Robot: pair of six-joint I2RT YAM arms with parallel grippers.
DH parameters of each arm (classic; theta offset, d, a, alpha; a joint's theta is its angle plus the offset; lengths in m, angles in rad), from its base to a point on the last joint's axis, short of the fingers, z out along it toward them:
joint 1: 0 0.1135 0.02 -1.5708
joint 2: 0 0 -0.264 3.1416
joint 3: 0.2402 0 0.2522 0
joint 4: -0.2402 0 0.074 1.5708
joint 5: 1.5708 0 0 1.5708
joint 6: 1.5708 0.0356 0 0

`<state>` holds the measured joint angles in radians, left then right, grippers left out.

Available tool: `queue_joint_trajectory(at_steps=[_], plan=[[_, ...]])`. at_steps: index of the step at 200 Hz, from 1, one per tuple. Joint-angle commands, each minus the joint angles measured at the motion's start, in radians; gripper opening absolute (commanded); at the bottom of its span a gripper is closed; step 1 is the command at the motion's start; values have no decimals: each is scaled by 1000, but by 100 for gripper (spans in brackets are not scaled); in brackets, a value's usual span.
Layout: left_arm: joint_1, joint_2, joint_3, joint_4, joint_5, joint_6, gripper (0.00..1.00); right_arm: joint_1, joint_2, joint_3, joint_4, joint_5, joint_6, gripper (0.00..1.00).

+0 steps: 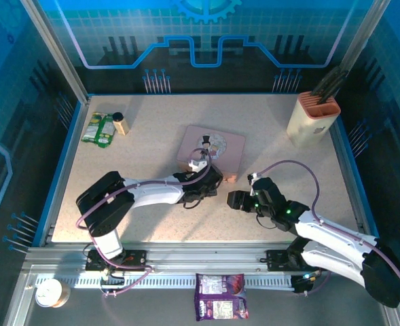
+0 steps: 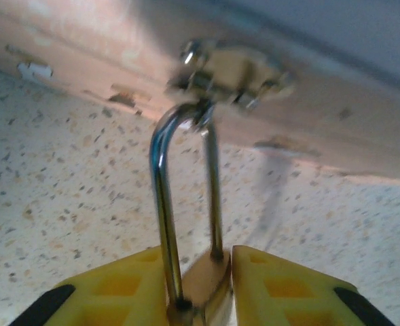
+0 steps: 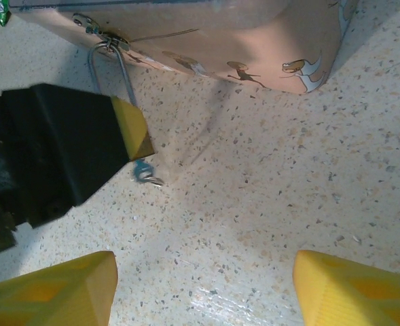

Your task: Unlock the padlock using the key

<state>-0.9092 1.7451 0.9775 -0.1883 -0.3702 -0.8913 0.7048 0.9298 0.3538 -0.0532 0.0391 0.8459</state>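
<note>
One speckled desk [image 1: 152,115] carries the scene, and two arms reach over it from the near edge: the left arm [image 1: 152,193] stretches toward the centre and the right arm [image 1: 335,238] bends in from the right. A pink tin [image 1: 213,146] lies flat near the middle, a pale knife block [image 1: 313,119] stands at the far right corner, and a green packet [image 1: 98,129] sits at the far left. A purple snack bag [image 1: 220,302] lies on the metal rail in front of the desk. The left gripper [image 2: 200,268] is at the tin's near side, its yellow fingers [image 2: 281,285] set narrowly on either side of the brass body of the padlock [image 2: 206,292], holding it. The padlock's silvery shackle [image 2: 160,204] runs up from the body and hooks through the hasp [image 2: 227,75] on the tin's side wall. The right gripper [image 3: 203,265] hovers just right of the left one above bare desk, its jaws wide apart with nothing between them. The key [image 3: 147,175], a tiny blue-headed piece too small to make out in detail, lies on the desk just beside the left gripper's fingertip.
</note>
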Motion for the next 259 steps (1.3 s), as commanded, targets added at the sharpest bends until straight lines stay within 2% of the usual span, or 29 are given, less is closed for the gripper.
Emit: queue_joint_trajectory(at_steps=[1, 18, 26, 57, 81, 98, 115, 143, 166, 194, 230, 259], plan=[[-10, -21, -49, -24, -4, 34, 32, -13, 9, 24, 12, -18, 1, 70], [-10, -67, -82, -7, -13, 47, 37, -13, 24, 29, 19, -28, -12, 70], [-10, -92, -95, -7, -23, 51, 44, -13, 32, 35, 24, -38, -18, 70], [21, -238, -154, -18, -50, 94, 59, -6, 75, 61, 56, -70, -43, 68], [129, -337, -175, -1, 13, 176, 64, 19, 129, 96, 74, -60, -69, 68], [210, -358, -145, -21, 20, 250, 76, 33, 186, 119, 97, -56, -77, 68], [304, -343, -101, -20, 77, 302, 82, 38, 247, 145, 109, -61, -80, 67], [415, -230, 33, -65, 160, 372, 84, 39, 327, 203, 93, -64, -92, 67], [442, -131, 118, -74, 185, 413, 86, 30, 390, 256, 61, -69, -127, 69], [461, -30, 185, -74, 236, 421, 87, -14, 470, 297, 67, -133, -144, 69], [462, 17, 178, -50, 269, 407, 85, -70, 548, 367, 32, -172, -206, 69], [461, -14, 93, -11, 257, 371, 84, -126, 585, 408, 4, -203, -263, 69]])
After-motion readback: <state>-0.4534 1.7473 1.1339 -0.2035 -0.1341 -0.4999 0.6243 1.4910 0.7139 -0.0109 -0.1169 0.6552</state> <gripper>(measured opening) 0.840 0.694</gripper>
